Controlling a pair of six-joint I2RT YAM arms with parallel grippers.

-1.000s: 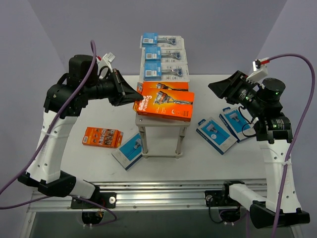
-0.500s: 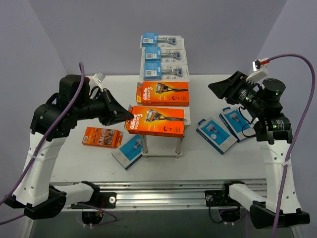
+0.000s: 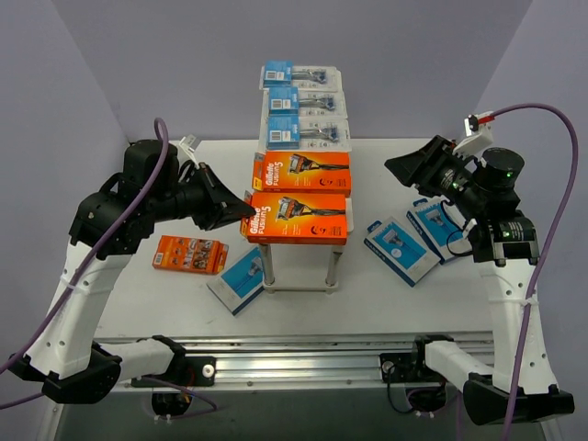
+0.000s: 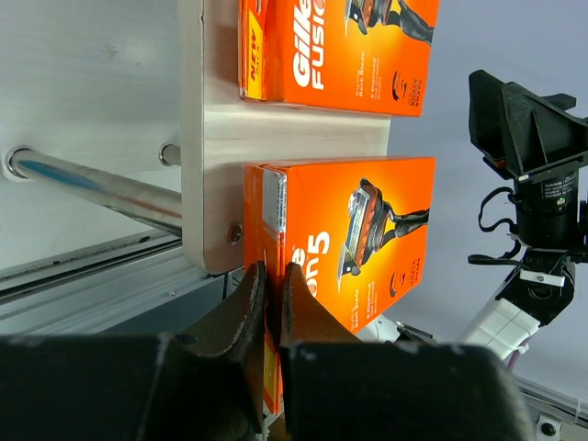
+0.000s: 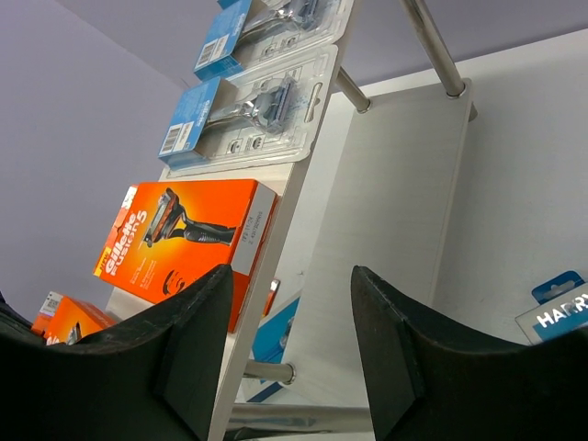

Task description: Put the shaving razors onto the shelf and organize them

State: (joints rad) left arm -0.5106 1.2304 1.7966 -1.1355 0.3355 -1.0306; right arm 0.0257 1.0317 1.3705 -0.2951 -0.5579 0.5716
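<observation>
**Left gripper clamped on orange box at near end of shelf**

From the overhead view I see my left gripper [image 3: 241,213] with its fingers [image 4: 248,294] pinched on the 9 o'clock end of an orange razor box [image 3: 299,218]. The box lies flat at the 6 o'clock end of the shelf [image 3: 348,214]. A second orange box [image 3: 303,172] lies just beyond it, towards 12. Three blister packs [image 3: 308,133] fill the 12 o'clock end.

My right gripper [image 3: 413,165] hangs at 3 o'clock of the shelf, fingers [image 5: 184,340] partly open and empty.

On the table [image 3: 165,303], a small orange pack [image 3: 190,254] lies at 8 o'clock, a blue-and-white box [image 3: 241,278] at 7 and two more [image 3: 401,250] at 4.
</observation>
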